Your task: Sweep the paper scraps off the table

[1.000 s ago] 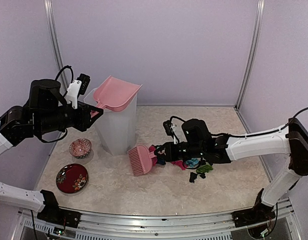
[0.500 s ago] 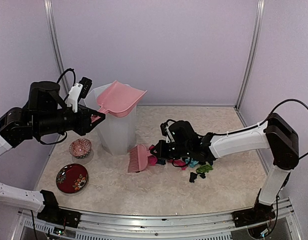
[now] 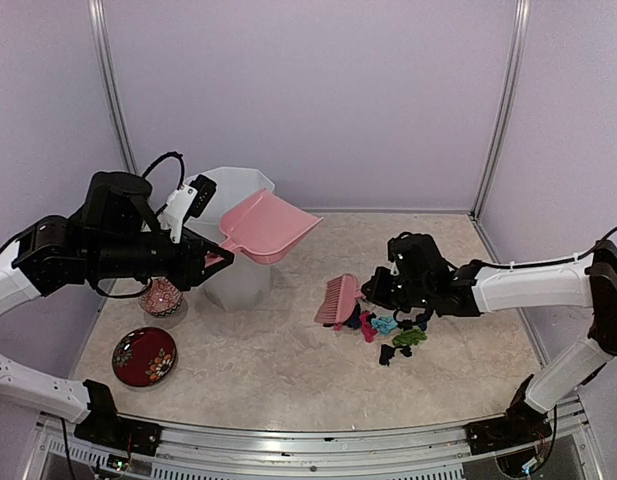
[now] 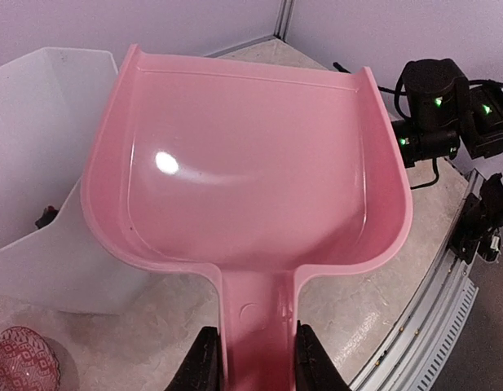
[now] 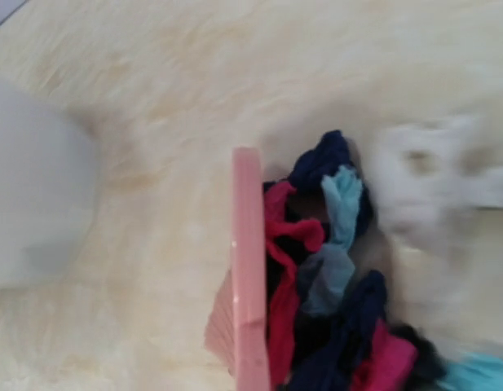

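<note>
Paper scraps (image 3: 388,330) heaped on table (image 3: 288,380), well right of white bin (image 3: 233,275). Dustpan (image 4: 251,179) seen empty, raised just right of bin, handle pinched by left gripper (image 4: 253,362). Brush (image 3: 338,300) clamped in right gripper (image 3: 380,290), set against heap's bin-side edge. Sweeping judged mostly undone.
</note>
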Motion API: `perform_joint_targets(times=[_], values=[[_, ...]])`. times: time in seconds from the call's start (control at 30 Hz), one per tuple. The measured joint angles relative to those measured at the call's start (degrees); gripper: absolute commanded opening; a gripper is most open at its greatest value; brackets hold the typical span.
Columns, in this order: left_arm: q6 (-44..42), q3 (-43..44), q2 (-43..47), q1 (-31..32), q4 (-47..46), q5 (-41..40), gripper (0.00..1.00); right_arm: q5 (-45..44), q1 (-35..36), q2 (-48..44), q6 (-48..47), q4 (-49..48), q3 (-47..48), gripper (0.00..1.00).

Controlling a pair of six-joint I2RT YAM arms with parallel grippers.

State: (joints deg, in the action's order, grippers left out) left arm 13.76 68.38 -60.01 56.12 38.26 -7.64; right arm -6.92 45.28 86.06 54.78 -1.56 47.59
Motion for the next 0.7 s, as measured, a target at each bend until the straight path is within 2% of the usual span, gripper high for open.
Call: perform_joint_targets(times=[0.2,0.37,0.57,0.7], values=[[0.4,-0.1,-3.4,3.0,-0.2,1.3,0.00,-3.7,-1.0,-12.6,0.4,5.7,-6.9,0.00],[1.1,-0.9,-6.5,5.9,-0.9,2.5,0.00,-4.3,-1.2,-19.9,-1.3,9.5,-8.5,0.00],[2.2,-3.7,-9.1,8.3,-2.2,3.7,0.00,-6.5,-1.2,-30.4,-8.5,13.9,-5.2,0.00],[3.7,-5.7,-10.2,9.3,-2.3,3.7,0.00,-10.8,-1.3,-35.9,-17.2,15.1,-1.7,0.00]])
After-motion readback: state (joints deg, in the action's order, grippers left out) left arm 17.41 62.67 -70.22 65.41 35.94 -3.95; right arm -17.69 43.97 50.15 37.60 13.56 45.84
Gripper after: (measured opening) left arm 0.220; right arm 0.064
